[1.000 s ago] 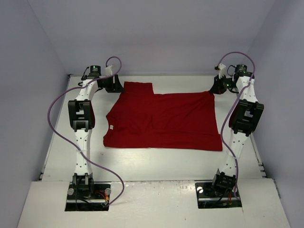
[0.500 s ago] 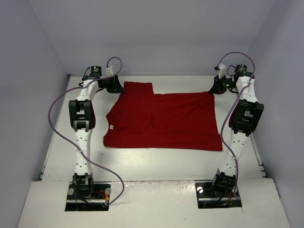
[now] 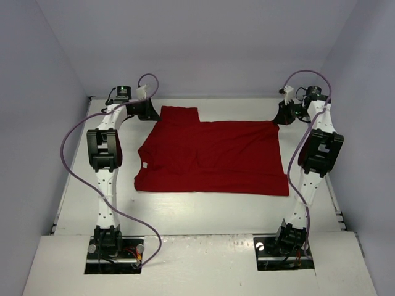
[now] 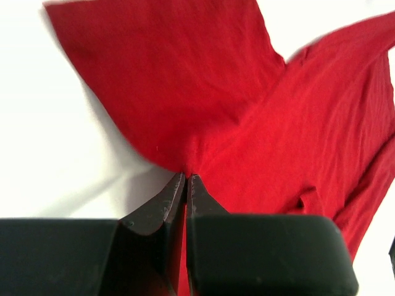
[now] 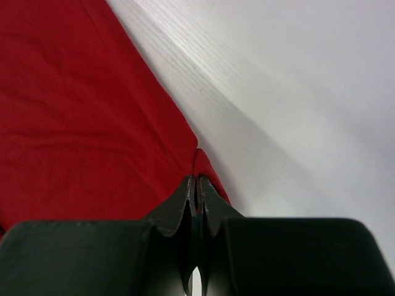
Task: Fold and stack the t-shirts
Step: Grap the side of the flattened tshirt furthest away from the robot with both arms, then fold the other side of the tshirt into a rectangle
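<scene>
The t-shirt (image 3: pixel 213 157) lies spread flat in the middle of the surface (image 3: pixel 203 213). Its far edge is pinched at both ends: the left jaws are closed on the cloth beside the sleeve at 11 o'clock, the right jaws on the hem corner at 1 o'clock. For a clean fold, both ends should be lifted together, kept level and taut, carried toward 6 o'clock, and laid edge on edge before release.

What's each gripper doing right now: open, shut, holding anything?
Left gripper: shut, pinching the edge of the dark red cloth t-shirt.
Right gripper: shut, pinching the same t-shirt's edge.
</scene>
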Robot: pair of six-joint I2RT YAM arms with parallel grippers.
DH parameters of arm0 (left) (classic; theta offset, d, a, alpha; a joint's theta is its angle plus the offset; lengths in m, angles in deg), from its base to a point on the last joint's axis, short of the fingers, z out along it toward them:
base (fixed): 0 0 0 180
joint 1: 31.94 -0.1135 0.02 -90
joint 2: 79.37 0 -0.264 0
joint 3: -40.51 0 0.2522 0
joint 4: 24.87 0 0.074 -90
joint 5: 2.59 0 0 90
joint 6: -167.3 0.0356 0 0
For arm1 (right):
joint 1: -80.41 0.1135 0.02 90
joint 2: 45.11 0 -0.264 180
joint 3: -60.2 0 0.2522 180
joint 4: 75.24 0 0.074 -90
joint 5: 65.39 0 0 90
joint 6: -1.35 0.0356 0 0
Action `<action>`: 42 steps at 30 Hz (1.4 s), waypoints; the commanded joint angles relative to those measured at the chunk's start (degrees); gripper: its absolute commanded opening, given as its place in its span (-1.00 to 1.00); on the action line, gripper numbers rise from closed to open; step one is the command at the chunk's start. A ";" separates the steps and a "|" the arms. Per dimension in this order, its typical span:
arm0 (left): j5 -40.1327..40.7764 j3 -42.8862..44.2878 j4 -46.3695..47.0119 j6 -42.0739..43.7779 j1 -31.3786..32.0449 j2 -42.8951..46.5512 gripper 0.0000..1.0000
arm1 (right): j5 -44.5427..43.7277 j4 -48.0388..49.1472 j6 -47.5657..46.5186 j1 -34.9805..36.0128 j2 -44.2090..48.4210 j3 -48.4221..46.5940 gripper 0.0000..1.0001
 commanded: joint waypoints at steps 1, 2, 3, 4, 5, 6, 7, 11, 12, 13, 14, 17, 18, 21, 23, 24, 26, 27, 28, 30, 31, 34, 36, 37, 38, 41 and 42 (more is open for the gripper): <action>-0.69 -3.11 2.76 6.75 -1.66 13.88 -1.00 | 0.13 -2.72 -3.80 -2.82 6.90 1.47 -1.00; -0.38 -5.73 2.61 9.01 -1.93 15.45 -1.00 | -0.19 -3.04 -4.75 -3.40 7.64 2.62 -1.00; -0.08 -7.95 2.45 11.29 -2.20 17.24 -1.00 | -0.47 -3.44 -5.78 -3.85 8.46 3.56 -1.00; 0.21 -9.52 2.31 13.56 -2.45 19.37 -1.00 | -0.70 -3.98 -6.97 -4.07 9.43 4.18 -1.00; 0.60 -11.87 2.14 15.47 -2.51 21.23 -1.00 | -1.09 -4.38 -8.21 -4.35 10.33 5.24 -1.00; 0.87 -14.74 2.06 17.15 -2.57 22.88 -1.00 | -1.45 -4.80 -9.38 -4.53 11.14 6.47 -1.00; 1.01 -18.05 2.06 18.61 -2.61 24.34 -1.00 | -1.79 -5.24 -10.50 -4.63 11.87 7.83 -1.00; 1.42 -26.78 2.15 24.16 -2.54 30.15 -1.00 | -3.84 -7.66 -16.39 -4.57 15.44 11.94 -1.00; 1.71 -29.13 2.09 25.46 -2.60 31.27 -1.00 | -4.49 -8.13 -17.69 -4.57 16.26 13.18 -1.00; 2.07 -31.77 2.02 26.49 -2.63 32.36 -1.00 | -5.05 -8.70 -18.73 -4.57 17.09 14.68 -1.00; 2.41 -34.11 1.98 27.58 -2.63 33.18 -1.00 | -5.65 -9.28 -19.66 -4.57 17.75 16.05 -1.00; 3.12 -38.79 1.76 30.13 -2.69 34.26 -1.00 | -7.70 -10.76 -22.78 -4.48 18.93 19.01 -1.00; 3.38 -39.64 1.49 30.93 -2.65 34.31 -1.00 | -8.11 -11.03 -23.54 -4.48 19.11 19.72 -1.00; 4.02 -42.03 0.93 32.79 -2.63 34.33 -1.00 | -9.99 -11.76 -24.83 -4.48 18.95 21.54 -1.00; 4.56 -43.76 0.65 34.45 -2.63 34.67 -1.00 | -11.20 -12.05 -25.31 -4.48 18.31 22.45 -1.00; 4.80 -44.61 0.35 35.18 -2.63 34.91 -1.00 | -11.75 -12.12 -25.55 -4.48 18.01 22.76 -1.00; 5.57 -45.63 -0.71 36.93 -2.58 35.31 -1.00 | -12.74 -12.26 -25.95 -4.53 17.42 23.30 -1.00; 5.96 -46.02 -1.39 37.79 -2.59 35.41 -1.00 | -13.25 -12.32 -26.18 -4.54 17.10 23.57 -1.00; 6.30 -46.33 -1.99 38.36 -2.73 35.51 -1.00 | -13.74 -12.39 -26.45 -4.50 16.81 23.89 -1.00; 7.20 -46.96 -3.67 39.70 -2.85 35.69 -1.00 | -14.71 -12.43 -26.94 -4.57 16.30 24.68 -1.00; 7.55 -47.14 -4.21 40.41 -2.89 35.75 -1.00 | -15.03 -12.49 -27.11 -4.57 16.20 24.96 -1.00; 8.55 -47.79 -5.09 41.77 -2.90 35.81 -1.00 | -15.75 -12.58 -27.65 -4.47 16.12 25.86 -1.00; 9.28 -48.29 -5.32 42.28 -3.03 35.74 -1.00 | -16.35 -12.71 -28.12 -4.34 16.12 26.53 -1.00; 9.35 -48.22 -5.56 42.49 -3.10 35.53 -1.00 | -16.86 -12.77 -28.29 -4.24 16.08 26.84 -0.98; 9.40 -48.04 -5.97 42.76 -3.15 35.20 -0.99 | -17.48 -12.83 -28.40 -4.12 16.02 27.12 -0.93; 9.40 -46.60 -9.07 43.50 -3.15 34.06 -0.34 | -20.31 -13.14 -28.83 -3.29 16.04 27.95 -0.20; 9.36 -46.34 -9.42 43.59 -3.15 34.13 -0.23 | -20.58 -13.28 -28.83 -3.25 16.26 28.02 -0.11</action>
